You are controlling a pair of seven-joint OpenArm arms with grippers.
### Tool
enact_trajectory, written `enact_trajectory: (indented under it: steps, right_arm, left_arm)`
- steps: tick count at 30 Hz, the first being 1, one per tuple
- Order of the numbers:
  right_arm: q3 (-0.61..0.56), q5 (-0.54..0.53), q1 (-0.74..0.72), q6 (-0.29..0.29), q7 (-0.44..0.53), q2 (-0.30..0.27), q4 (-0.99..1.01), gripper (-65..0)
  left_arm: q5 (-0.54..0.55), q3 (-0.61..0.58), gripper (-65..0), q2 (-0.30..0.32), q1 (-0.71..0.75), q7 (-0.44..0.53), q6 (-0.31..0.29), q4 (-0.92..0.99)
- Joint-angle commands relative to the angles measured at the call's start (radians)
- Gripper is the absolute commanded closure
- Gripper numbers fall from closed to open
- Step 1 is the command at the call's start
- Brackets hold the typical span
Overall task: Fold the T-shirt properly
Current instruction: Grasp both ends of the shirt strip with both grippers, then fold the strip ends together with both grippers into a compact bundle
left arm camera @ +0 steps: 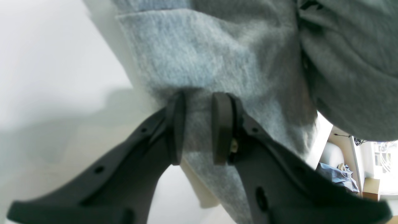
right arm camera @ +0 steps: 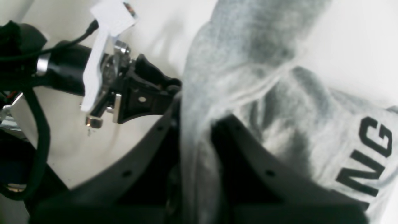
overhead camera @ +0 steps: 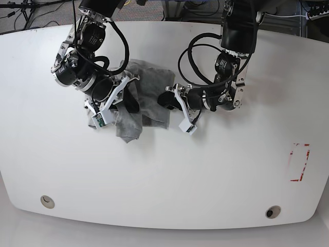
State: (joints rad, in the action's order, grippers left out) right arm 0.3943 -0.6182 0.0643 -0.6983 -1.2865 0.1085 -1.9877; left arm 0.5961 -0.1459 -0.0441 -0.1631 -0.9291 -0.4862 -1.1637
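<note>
A: Quick, where's the T-shirt [overhead camera: 146,98]?

B: On the white bench [overhead camera: 164,180], toward the far side, bunched between the 2 arms. Grey, with black lettering showing in the right wrist view.

A: Folded?

B: Not properly. From the base view it's a rumpled heap, layers overlapping, one flap hanging toward the near side. I'd judge it mid-fold at best: no clean rectangle, edges not lined up. Flattening and squaring are left, as far as I can see.

A: Jaws?

B: Left gripper [left arm camera: 199,127]: jaws partly apart with grey cloth running between the pads, pinching a fold of the shirt, and the cloth looks lifted off the bench there. Right gripper [right arm camera: 194,149]: jaws pressed together on a bunched strip of the same fabric; it passes right between the 2 fingers.

A: So both hold it?

B: Yes, both are clamped on the shirt, right arm at its left side in the base view, left arm at its right edge.

A: Containers?

B: None on the bench. No bin, tray or basket in view. Only other mark is a red outline [overhead camera: 300,162] near the bench's right edge, well apart from the shirt, nothing inside it.

A: Anything hidden?

B: Sleeves and collar, can't tell where they lie in the pile.
</note>
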Motion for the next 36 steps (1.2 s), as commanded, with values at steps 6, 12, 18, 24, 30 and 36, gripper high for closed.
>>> enact_trajectory:
  steps: [6,12,18,24,30,36]
  right_arm:
    - [-0.002,-0.025,-0.013,0.0,0.026,0.003,-0.005,0.0]
    - [-0.033,-0.027,-0.011,0.0,0.028,0.006,0.003,0.0]
    - [-0.054,-0.024,-0.011,0.0,0.031,0.009,0.005,-0.2]
    - [-0.057,-0.024,-0.01,0.002,0.034,0.009,0.005,-13.5]
    - [-0.057,-0.025,-0.007,0.079,0.034,0.006,0.0,-45.5]
    - [-0.077,-0.035,-0.014,0.096,0.031,0.004,-0.028,-52.3]
  left_arm:
    - [-0.098,-0.007,-13.9,0.005,0.013,-0.078,0.027,0.009]
    - [-0.098,-0.007,-13.9,0.005,0.013,-0.078,0.027,0.009]
    - [-0.098,-0.007,-13.9,0.005,0.015,-0.078,0.027,0.009]
    - [-0.098,-0.007,-13.9,0.005,0.015,-0.078,0.025,0.009]
    - [-0.097,-0.007,-13.9,0.005,0.015,-0.078,0.025,0.008]
    - [-0.097,-0.007,-13.9,0.005,0.015,-0.078,0.024,0.008]
